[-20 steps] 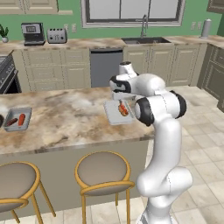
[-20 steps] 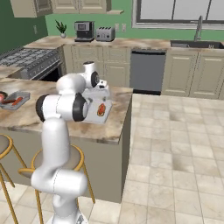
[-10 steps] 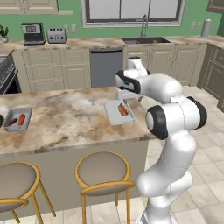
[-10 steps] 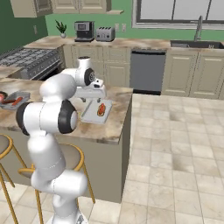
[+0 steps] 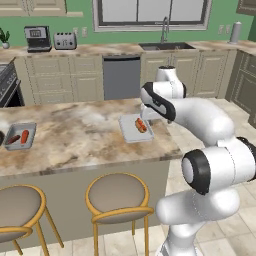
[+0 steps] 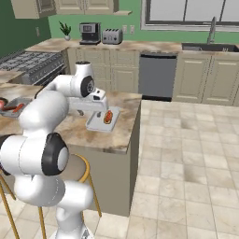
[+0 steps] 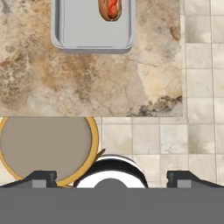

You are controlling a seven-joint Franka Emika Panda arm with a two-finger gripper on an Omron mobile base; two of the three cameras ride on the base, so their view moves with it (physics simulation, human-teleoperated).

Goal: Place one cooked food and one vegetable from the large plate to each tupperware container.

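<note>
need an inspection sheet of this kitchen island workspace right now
surface: marble island counter, mostly bare.
job's things: near tupperware container holds one hot dog; far tupperware container at the left end holds two reddish foods.
clutter: nothing seen.
grippers: gripper above the counter edge, jaws open, holding nothing.
cables: nothing seen.
surroundings: two stools, sink, coffee maker, toaster, tile floor.
</note>
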